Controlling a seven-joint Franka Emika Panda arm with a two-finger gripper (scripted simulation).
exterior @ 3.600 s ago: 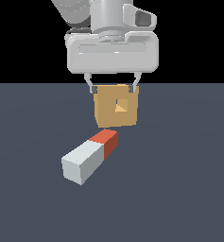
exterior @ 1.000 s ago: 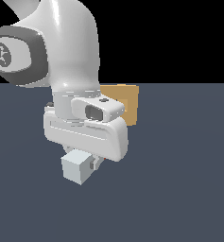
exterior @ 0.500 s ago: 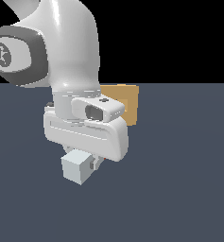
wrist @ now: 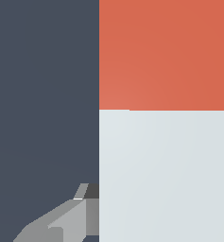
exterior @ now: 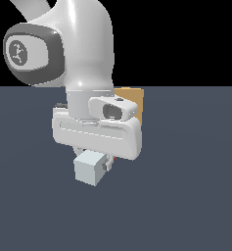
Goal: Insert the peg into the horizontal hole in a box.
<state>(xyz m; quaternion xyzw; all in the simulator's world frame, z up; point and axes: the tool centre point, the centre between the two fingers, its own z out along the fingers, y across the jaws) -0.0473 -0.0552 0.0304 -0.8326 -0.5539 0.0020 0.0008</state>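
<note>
Gripper (exterior: 104,162) low over the pale grey-white, red-ended square peg (exterior: 89,169); peg held. Risk: off-centre grip tilts it, jamming against the tan box (exterior: 135,103).

A flat, dark slate-blue floor (exterior: 196,196) runs back to a black backdrop. Just above it the gripper holds the peg (exterior: 90,167), its pale grey-white end facing outward and most of its length hidden. Further back the tan box (exterior: 135,100) stands upright on the same surface, only partly visible.
</note>
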